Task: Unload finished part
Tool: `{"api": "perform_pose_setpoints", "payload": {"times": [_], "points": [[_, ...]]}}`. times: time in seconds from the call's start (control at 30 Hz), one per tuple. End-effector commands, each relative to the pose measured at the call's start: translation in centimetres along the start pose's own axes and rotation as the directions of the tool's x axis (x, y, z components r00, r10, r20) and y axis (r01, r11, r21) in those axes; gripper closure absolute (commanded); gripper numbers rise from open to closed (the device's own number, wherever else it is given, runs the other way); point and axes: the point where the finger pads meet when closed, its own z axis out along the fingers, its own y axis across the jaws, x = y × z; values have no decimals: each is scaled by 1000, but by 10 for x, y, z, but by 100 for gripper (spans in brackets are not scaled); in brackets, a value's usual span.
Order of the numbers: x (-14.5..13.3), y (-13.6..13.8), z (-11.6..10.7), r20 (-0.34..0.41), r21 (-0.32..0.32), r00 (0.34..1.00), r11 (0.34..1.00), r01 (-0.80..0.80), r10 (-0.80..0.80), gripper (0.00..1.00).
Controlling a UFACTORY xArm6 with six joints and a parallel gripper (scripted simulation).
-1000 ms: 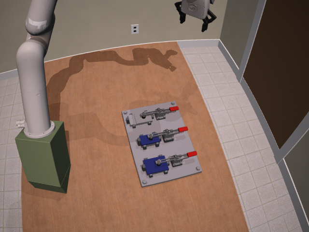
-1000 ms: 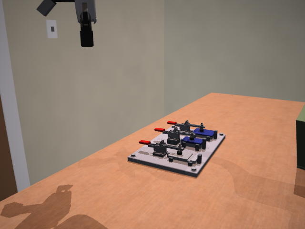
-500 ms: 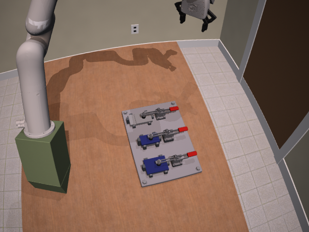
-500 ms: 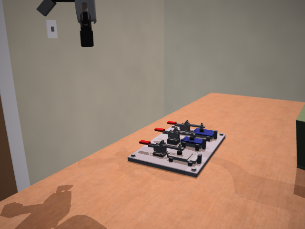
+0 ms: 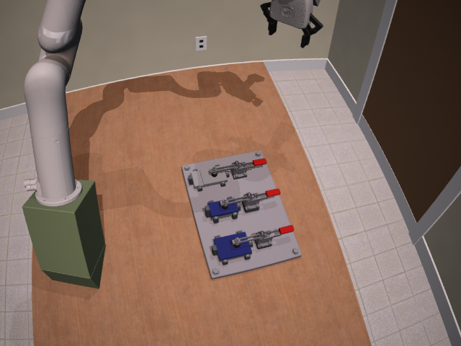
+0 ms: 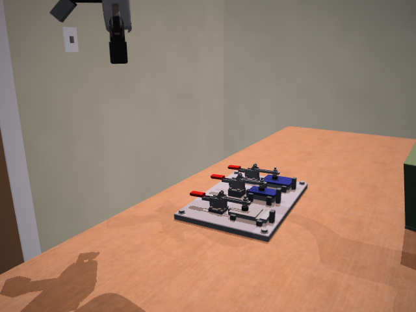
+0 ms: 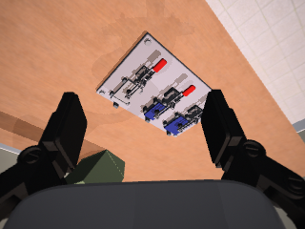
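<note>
A grey fixture plate [image 5: 240, 212] lies on the wooden table with three nests in a row, each with a red-handled toggle clamp. The finished grey part [image 5: 206, 177] sits in the far nest under its clamp [image 5: 238, 168]; it also shows in the exterior view [image 6: 246, 212] and in the wrist view [image 7: 123, 92]. Two blue blanks [image 5: 222, 207] [image 5: 233, 246] sit in the middle and near nests with their clamp arms down on them. My gripper [image 5: 290, 33] hangs high above the table's far end, well away from the fixture, open and empty. In the wrist view its fingers frame the plate [image 7: 154, 93] far below.
The arm's green pedestal [image 5: 65, 232] stands on the table to the left of the fixture. Tiled floor [image 5: 372, 208] lies past the table's right edge. A wall with an outlet [image 5: 201, 42] stands behind the table's far end.
</note>
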Motion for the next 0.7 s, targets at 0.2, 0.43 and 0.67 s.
{"api": "perform_pose_setpoints", "payload": {"times": [0.2, 0.43, 0.67], "points": [[1, 0, -2, -4, -3, 1000, 1000, 1, -1, 0], [-26, -4, 25, -18, 21, 995, 995, -101, 101, 0], [-36, -6, 33, -22, 27, 990, 990, -135, 136, 0]]}}
